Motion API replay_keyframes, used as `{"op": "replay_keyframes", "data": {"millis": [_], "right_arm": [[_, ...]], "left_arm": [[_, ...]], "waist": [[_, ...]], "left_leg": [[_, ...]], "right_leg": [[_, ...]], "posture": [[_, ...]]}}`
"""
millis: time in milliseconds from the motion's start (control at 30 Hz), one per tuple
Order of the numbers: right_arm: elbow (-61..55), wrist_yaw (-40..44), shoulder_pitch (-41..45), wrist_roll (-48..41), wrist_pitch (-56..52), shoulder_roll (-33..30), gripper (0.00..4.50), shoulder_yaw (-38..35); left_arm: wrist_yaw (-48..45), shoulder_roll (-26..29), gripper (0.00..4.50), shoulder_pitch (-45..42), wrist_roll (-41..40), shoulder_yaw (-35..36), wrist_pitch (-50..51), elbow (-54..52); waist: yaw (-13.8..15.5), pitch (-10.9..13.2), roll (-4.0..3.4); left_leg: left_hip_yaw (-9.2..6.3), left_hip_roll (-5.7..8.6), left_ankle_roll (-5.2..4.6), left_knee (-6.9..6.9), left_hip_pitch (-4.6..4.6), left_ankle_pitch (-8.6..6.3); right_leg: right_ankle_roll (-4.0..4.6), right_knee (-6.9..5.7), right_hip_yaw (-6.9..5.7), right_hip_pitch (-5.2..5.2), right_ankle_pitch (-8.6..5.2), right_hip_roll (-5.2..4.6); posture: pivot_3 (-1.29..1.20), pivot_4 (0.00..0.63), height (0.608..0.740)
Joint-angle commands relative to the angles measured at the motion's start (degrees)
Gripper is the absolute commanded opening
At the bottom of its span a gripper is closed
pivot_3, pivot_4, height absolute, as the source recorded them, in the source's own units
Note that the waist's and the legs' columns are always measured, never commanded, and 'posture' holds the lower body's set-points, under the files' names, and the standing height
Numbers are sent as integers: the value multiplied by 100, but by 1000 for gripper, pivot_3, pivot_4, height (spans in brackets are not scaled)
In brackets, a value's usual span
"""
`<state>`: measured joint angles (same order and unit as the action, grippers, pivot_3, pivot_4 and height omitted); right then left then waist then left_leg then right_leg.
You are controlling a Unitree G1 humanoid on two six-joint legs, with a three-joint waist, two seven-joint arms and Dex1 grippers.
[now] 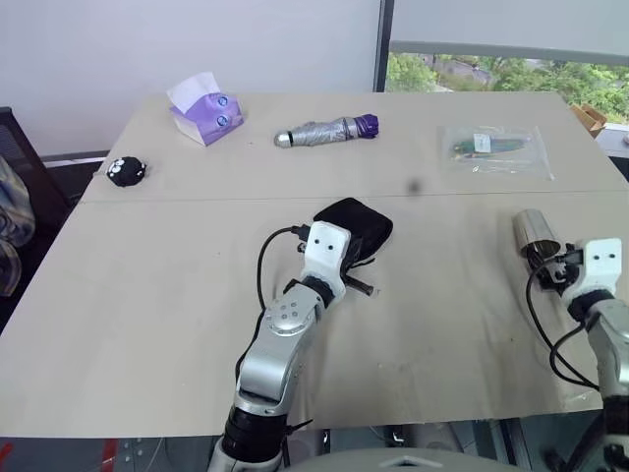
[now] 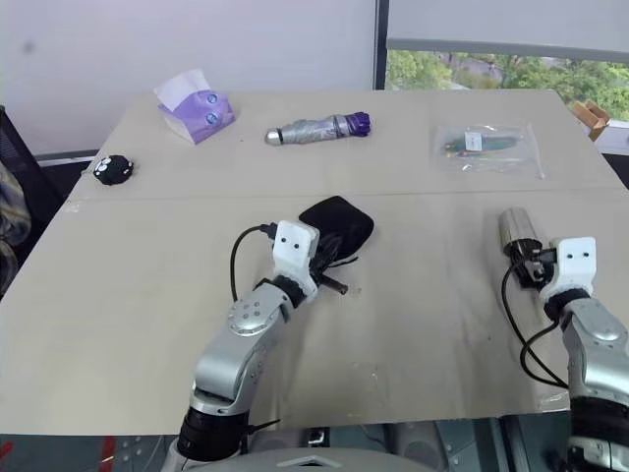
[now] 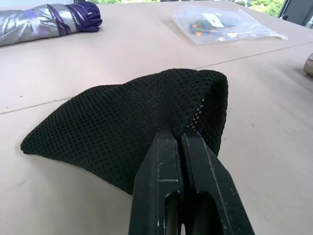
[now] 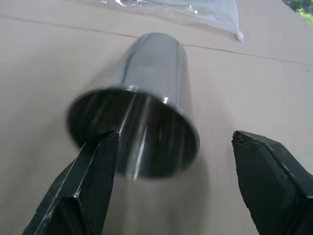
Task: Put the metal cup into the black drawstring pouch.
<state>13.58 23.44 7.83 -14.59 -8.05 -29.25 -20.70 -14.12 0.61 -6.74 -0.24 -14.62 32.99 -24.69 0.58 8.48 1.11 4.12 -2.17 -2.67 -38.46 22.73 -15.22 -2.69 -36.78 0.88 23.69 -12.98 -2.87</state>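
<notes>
Steel cup waiting, pouch pinched

Your left hand (image 3: 182, 142) is clamping the black pouch (image 3: 132, 117) mid-tabletop (image 1: 167, 295), propping its mouth up. Your right hand (image 4: 173, 171) is closing on the metal cup (image 4: 146, 112), lying on its side, ungripped.

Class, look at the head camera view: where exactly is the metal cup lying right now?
The metal cup lies on its side at the table's right, just ahead of the open right end effector, below the clear plastic bag.
</notes>
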Motion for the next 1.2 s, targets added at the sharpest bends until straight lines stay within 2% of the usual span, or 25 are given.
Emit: {"op": "replay_keyframes", "data": {"millis": [33,233,433,600,733,867,1000,1200], "right_arm": [[168,106,147,-5,336,-121,2946,-76],[172,264,79,-101,540,-55,56,-121],[-772,481,-273,-361,325,91,17,69],[-2641,1186,-839,-1439,-999,147,17,736],[-3755,1201,-892,-2041,-2047,107,17,1326],[-4028,846,-582,-2130,-2470,351,17,1629],[-3865,649,-285,-1893,-2401,690,17,1922],[-3624,572,-178,-1427,-2285,819,17,2288]], "left_arm": [[-72,-4,0,-72,-147,-101,-74,-354],[11,25,0,-217,-92,-66,-61,-233],[37,49,0,-407,-170,83,10,-20],[29,-72,0,-582,-461,363,226,148],[-78,-110,0,-758,-805,600,386,243],[-283,59,0,-755,-1008,630,400,153],[-370,193,0,-645,-1189,577,520,-44],[-368,276,0,-728,-1339,608,575,-87]], "waist": [[15,0,0],[3,0,-1],[7,-1,-4],[-42,1,-9],[-43,2,-8],[-37,3,-2],[-61,4,-1],[-16,4,0]], "left_leg": [[-1,0,0,1,0,0],[2,-1,0,1,1,0],[-1,-1,0,1,0,0],[-5,-7,0,4,1,0],[-10,-8,0,1,2,0],[-9,-6,0,-1,3,0],[-10,-5,0,0,3,0],[-8,-4,0,1,10,0]], "right_leg": [[-7,0,-1,0,4,0],[-18,3,1,0,10,0],[-18,1,2,-1,10,1],[-18,1,-1,1,10,5],[-18,-1,-6,0,10,5],[-17,1,-5,0,10,1],[-17,1,-7,1,10,3],[-18,6,-9,2,10,2]], "posture": [[0,150,740],[0,150,740],[0,150,740],[0,150,740],[0,150,740],[0,150,740],[0,150,740],[0,150,740]]}}
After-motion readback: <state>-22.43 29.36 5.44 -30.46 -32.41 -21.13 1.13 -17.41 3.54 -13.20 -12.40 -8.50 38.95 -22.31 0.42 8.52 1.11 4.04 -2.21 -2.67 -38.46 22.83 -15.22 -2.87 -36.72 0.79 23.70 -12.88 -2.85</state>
